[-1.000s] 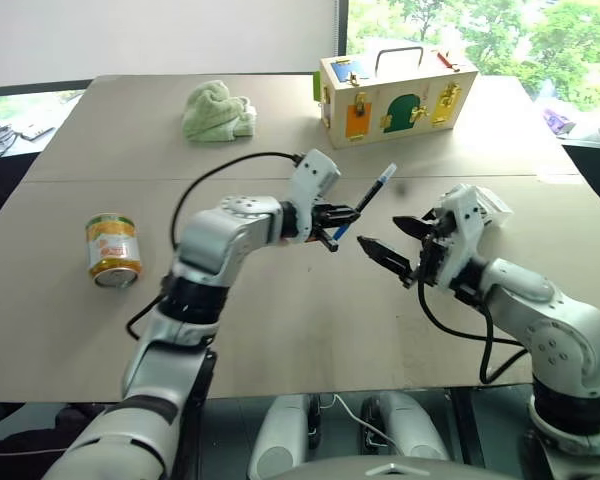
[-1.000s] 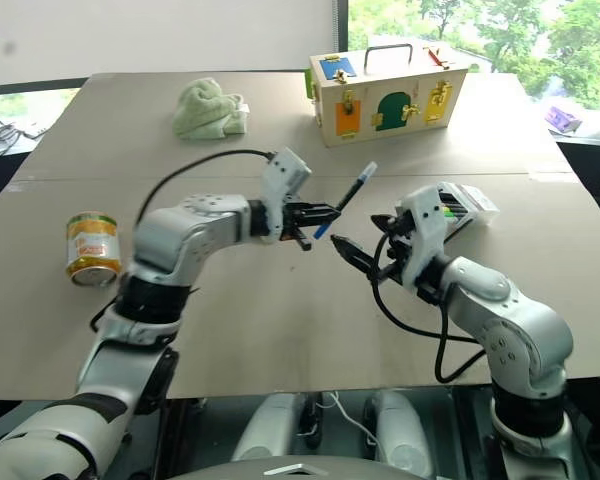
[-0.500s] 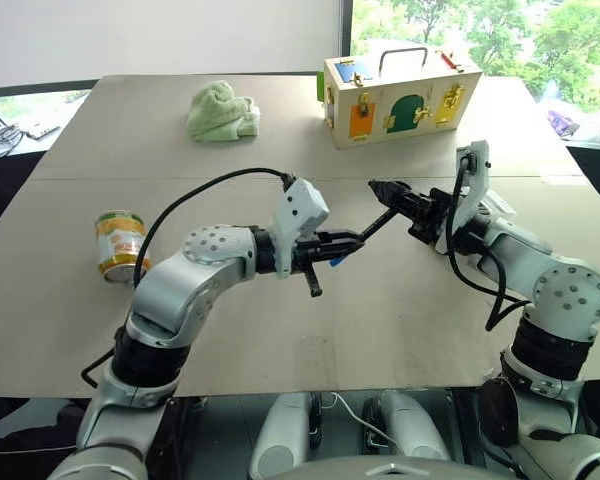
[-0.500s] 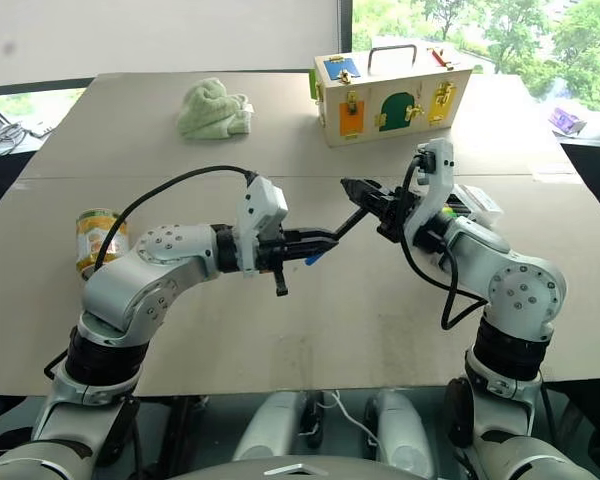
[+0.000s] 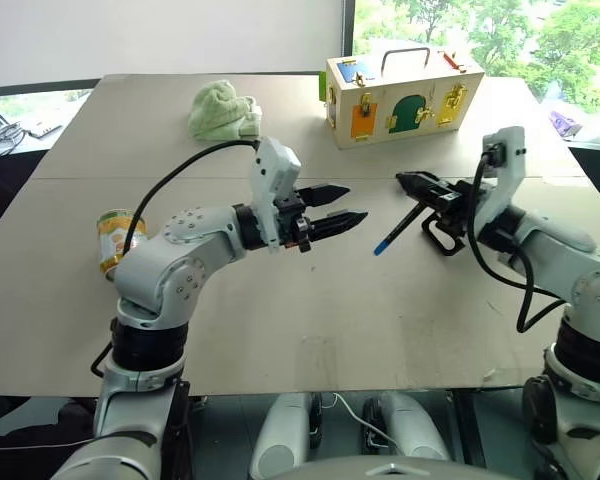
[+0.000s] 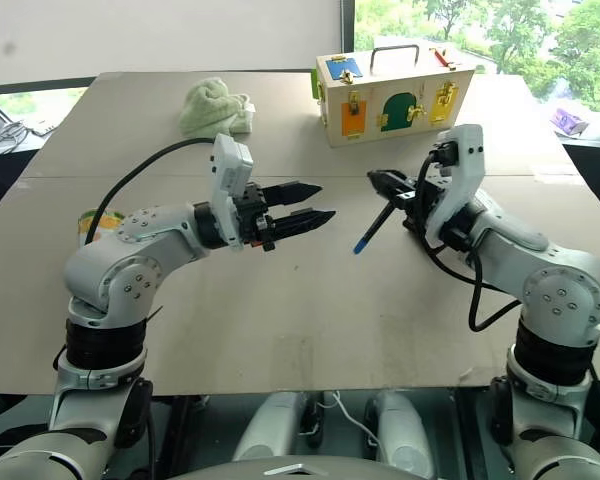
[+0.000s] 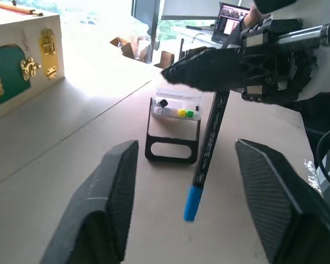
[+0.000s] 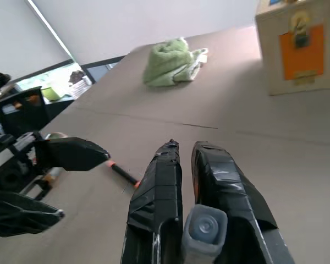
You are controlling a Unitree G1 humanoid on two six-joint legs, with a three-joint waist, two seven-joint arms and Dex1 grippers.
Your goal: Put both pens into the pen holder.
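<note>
The blue pen [image 5: 400, 224] hung in the air above the bench [image 5: 310, 310], pinched in my right hand [image 5: 416, 184]. Its long axis ran on a slant, the blue cap low and toward my left, the black barrel rising up into the fingers. Beyond it, in the left wrist view, the holder [image 7: 174, 125] stood on the bench with its black loop frame facing me and green and yellow markers showing through the clear case. The other pen [image 8: 121, 173], with its orange end, lay flat on the bench under my left arm.

A second earlier my left hand [image 5: 338, 205] had gripped the blue pen; half a second earlier both hands had met on it. Now my left hand was spread and bare, just apart from the cap, and my right held the pen close by.

The bench was a broad brown board. A tin [image 5: 111, 235] lay on its side at my left, a green cloth [image 5: 223, 111] lay far off, and a wooden box [image 5: 400, 93] with coloured doors stood beside a window full of trees.
</note>
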